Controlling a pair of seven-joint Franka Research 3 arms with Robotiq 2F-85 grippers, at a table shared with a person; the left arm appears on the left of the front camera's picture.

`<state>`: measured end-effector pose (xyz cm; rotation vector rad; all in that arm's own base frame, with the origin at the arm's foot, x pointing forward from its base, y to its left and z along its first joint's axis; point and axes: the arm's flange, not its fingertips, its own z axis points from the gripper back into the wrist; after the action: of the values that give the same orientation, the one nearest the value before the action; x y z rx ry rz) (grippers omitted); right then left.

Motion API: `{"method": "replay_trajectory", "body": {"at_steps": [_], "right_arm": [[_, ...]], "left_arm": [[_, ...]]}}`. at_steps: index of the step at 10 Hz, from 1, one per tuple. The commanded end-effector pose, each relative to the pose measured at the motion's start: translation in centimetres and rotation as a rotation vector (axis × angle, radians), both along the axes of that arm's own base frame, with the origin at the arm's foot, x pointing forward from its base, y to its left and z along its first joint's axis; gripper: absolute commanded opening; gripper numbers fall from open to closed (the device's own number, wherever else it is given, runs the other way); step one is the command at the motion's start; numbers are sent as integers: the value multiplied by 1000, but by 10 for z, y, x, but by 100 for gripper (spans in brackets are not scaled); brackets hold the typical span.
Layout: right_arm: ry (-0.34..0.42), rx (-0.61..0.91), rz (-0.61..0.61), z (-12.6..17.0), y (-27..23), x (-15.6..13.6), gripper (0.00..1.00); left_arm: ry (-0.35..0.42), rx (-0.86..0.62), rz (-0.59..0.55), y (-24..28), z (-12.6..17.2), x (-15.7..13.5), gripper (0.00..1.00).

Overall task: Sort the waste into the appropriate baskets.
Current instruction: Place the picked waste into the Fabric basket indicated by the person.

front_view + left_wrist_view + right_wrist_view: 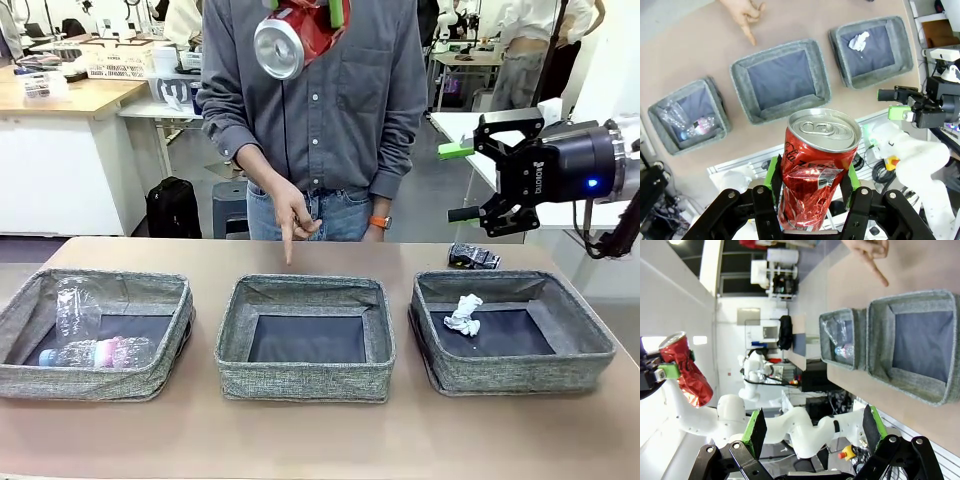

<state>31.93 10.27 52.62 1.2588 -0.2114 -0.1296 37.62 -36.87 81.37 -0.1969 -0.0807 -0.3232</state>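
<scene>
High over the table, my left gripper [305, 8] is shut on a crushed red soda can [295, 38]; in the left wrist view the can [817, 160] stands upright between the green pads [771, 180]. My right gripper [470, 182] hangs open and holds nothing, above the right basket [520, 372]. That basket contains a crumpled white paper wad [463, 315]. Two clear plastic bottles [95, 350] lie in the left basket [100, 382]. The middle basket [305, 382] shows a bare dark bottom. A crushed dark can [473, 257] lies on the table behind the right basket.
A person stands at the far side; one hand [292, 222] points a finger down at the table just behind the middle basket. In the right wrist view, my right gripper [815, 427] faces sideways along the table's near edge.
</scene>
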Motion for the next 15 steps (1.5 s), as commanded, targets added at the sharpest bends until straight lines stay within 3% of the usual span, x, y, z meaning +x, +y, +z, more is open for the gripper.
{"method": "replay_trajectory", "body": {"at_steps": [1,3,4,6,9,11,13,15], "right_arm": [[12,10,-3,2,1,-1,100],[12,10,-3,2,1,-1,100],[12,10,-3,2,1,-1,100],[12,10,-3,2,1,-1,100],[12,10,-3,2,1,-1,100],[12,10,-3,2,1,-1,100],[12,10,-3,2,1,-1,100],[12,10,-3,2,1,-1,100]], "left_arm": [[-13,16,1,3,3,-3,56],[0,0,0,0,0,0,56],[-7,27,12,-6,-19,3,56],[29,36,96,0,-87,-1,56],[158,-45,72,-2,-216,-3,56],[246,-27,151,0,-294,-4,56],[184,17,243,14,-355,1,56],[126,63,291,20,-377,12,56]]}}
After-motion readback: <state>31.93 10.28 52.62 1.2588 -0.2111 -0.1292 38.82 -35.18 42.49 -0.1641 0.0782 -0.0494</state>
